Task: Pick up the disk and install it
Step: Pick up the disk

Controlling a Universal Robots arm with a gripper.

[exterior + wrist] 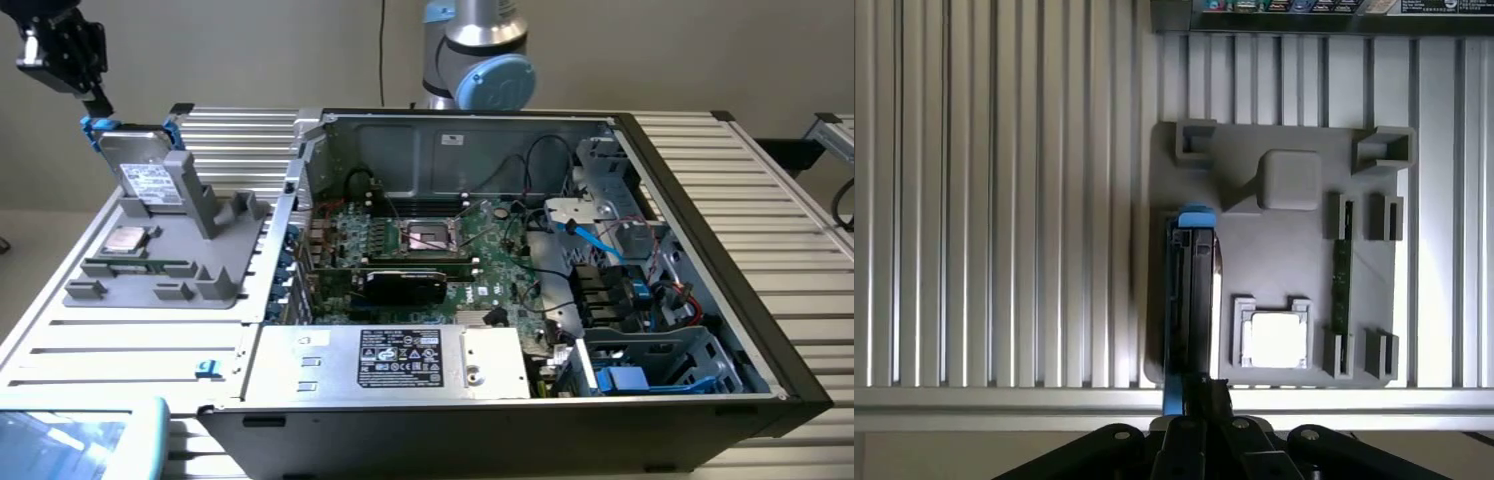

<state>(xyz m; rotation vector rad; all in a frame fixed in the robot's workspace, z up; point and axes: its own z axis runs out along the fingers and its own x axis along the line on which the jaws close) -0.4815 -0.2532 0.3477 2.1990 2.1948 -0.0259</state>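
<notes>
The disk [144,170] stands on edge at the back of a grey holder tray [187,275], left of the open computer case in the exterior view. It is grey metal with a white label and blue bracket corners. My gripper [96,108] hangs over its upper far-left corner, fingers shut on the disk's top edge. In the wrist view the disk [1192,290] appears edge-on as a dark strip with blue ends, and my gripper [1196,395] pinches its near end above the holder tray [1284,250].
The tray also carries a square silver chip [127,238] and a green memory stick [134,267]. The open computer case [534,250] fills the middle, with a silver box [387,360] at its front and a drive cage [654,365] at front right. The ribbed aluminium table [787,230] surrounds it.
</notes>
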